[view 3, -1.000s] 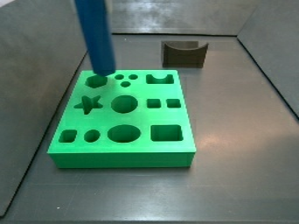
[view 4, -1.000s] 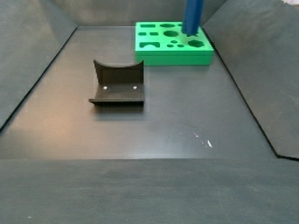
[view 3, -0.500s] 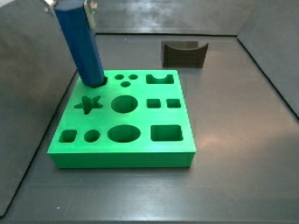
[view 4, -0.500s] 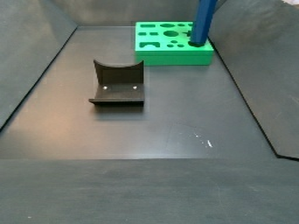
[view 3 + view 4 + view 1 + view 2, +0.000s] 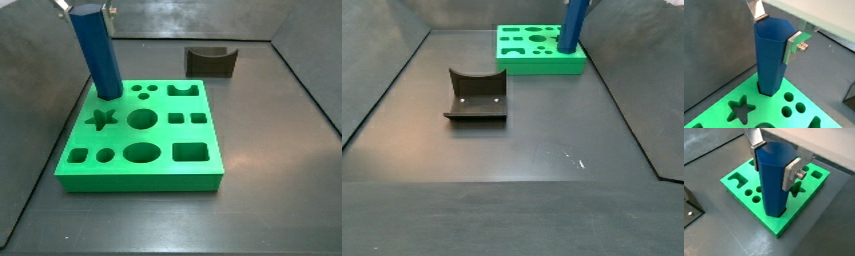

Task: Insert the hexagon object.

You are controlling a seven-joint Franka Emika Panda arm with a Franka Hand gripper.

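The hexagon object (image 5: 96, 55) is a tall blue faceted bar, also seen in the other side view (image 5: 572, 25). It leans slightly, and its lower end is at the corner hole of the green block (image 5: 147, 165). How deep it sits cannot be told. My gripper (image 5: 776, 30) is shut on the bar's upper end, and its silver fingers (image 5: 792, 173) press two opposite faces in both wrist views. The gripper (image 5: 86, 9) barely shows at the frame edge in a side view. The block also shows in a side view (image 5: 523, 62) and in both wrist views (image 5: 747, 92) (image 5: 741, 180).
The dark fixture (image 5: 476, 95) stands on the grey floor apart from the block; it also appears in a side view (image 5: 211, 62). Grey walls (image 5: 201, 18) close in the floor. The block has several other shaped holes, including a star (image 5: 102, 120).
The bar has come down and shifted onto the corner hole, which was uncovered one second ago. Its top now leans a bit more. The gripper still holds it.
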